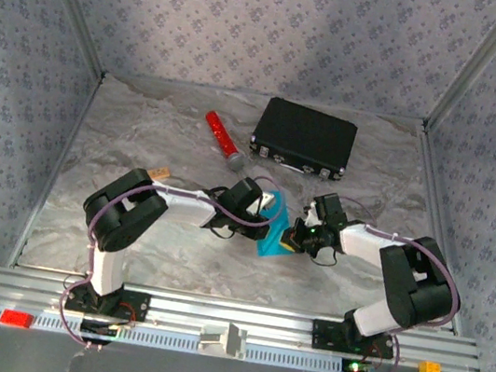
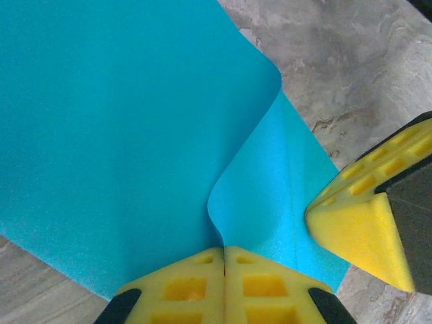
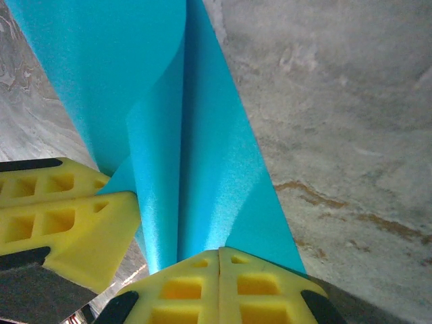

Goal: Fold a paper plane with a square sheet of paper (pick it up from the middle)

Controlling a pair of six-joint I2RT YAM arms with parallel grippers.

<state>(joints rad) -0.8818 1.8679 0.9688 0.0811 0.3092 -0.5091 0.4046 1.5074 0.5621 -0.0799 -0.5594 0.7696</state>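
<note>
The square sheet of paper, at middle of the table, looks thin, light & floppy, so left gripper & right gripper jaws both pinch its edge, prob. best near the crease.

Paper sheet between left claw and right claw — case behind.
</note>
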